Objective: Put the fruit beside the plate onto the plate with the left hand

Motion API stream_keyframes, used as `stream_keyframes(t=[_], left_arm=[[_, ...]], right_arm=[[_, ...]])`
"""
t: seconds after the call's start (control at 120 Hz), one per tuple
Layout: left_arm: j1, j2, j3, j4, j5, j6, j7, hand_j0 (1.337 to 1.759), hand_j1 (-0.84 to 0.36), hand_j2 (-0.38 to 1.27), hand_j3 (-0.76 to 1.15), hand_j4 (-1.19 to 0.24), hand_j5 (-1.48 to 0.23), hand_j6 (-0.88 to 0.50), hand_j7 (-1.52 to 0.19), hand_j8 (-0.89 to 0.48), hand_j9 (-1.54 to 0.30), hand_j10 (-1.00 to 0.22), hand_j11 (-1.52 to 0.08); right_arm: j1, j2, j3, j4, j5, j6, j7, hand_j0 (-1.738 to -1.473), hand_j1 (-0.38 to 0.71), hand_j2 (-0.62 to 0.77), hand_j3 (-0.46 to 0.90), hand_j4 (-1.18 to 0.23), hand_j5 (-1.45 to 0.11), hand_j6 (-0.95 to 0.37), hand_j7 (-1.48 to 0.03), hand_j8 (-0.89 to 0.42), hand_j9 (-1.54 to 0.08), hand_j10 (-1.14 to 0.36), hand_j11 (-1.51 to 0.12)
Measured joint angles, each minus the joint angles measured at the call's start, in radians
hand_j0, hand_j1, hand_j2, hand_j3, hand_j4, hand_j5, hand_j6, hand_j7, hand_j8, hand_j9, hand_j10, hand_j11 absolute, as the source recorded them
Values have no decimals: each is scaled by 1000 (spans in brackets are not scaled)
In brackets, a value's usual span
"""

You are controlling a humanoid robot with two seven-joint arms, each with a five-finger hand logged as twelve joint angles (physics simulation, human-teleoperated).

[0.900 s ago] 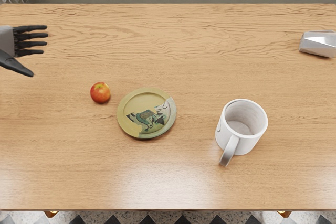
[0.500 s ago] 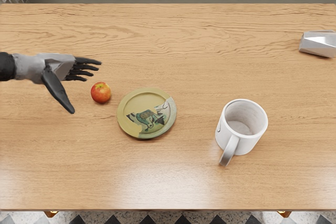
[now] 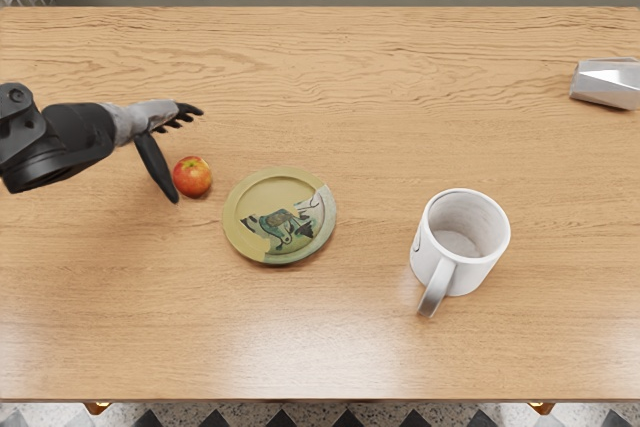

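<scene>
**Open Hand Beside Apple, Plate Unfilled**

The robot's left hand (image 3: 150, 125) hung above the left part of the bench (image 3: 330, 67), its arm coming in from the left edge. Its dark fingers (image 3: 185, 110) were spread and pointed toward the bench's middle, holding nothing. The thumb (image 3: 158, 165) angled down toward the near edge, and its tip ended just beside the left side of the apple (image 3: 191, 176); whether the two touched could not be told.

The red apple sat on bare wood, just to the left of the plate (image 3: 236, 209) and apart from its rim. The olive-green plate, with a painted figure in its middle, lay left of the bench's centre. A white mug (image 3: 460, 239) stood upright well to the plate's right, its handle turned toward the near edge.

A grey faceted object rested at the right edge, toward the far corner.
</scene>
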Motion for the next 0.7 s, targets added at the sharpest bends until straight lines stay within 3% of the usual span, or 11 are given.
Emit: stream_keyframes(t=[0.183,0.7], left_arm=[[13,-42,18,0,17,45,-1,1658,202,27,0,-127,-162,-129,-161,-128,-161,-127,-161],[17,-42,56,-3,18,54,-2,1658,-167,89,0,-434,-562,-435,-561,-435,-561,-434,-561]], right_arm=[[0,0,0,0,0,0,0,-1658,-349,0,0,0,0,0,0,0,0,0,0],[1,0,0,0,0,0,0,-1658,-349,0,0,0,0,0,0,0,0,0,0]])
